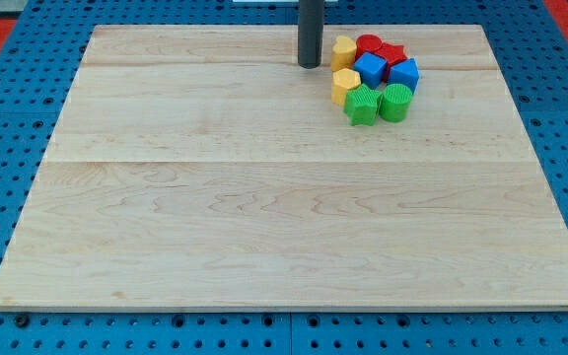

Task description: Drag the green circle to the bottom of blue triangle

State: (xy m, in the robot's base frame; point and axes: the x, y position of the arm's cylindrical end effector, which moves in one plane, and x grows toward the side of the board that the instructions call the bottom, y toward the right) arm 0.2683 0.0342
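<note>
Blocks all packed in one cluster at the view's top right. My tip (310, 65) sits just left of it, beside the yellow block (343, 51). Green circle (395, 102) is hemmed: green block (362, 105) touching on its left, blue blocks (403, 74) above. Open wooden board (264, 217) below and to its right.

No text, label, brand, number or sign is showing legibly anywhere in the camera view

So the straight dark grey rod comes down from the view's top edge, standing pretty much upright, and my tip (310, 65) sits planted near the view's top, a bit right of centre, with only that lower stretch of the arm showing.
</note>
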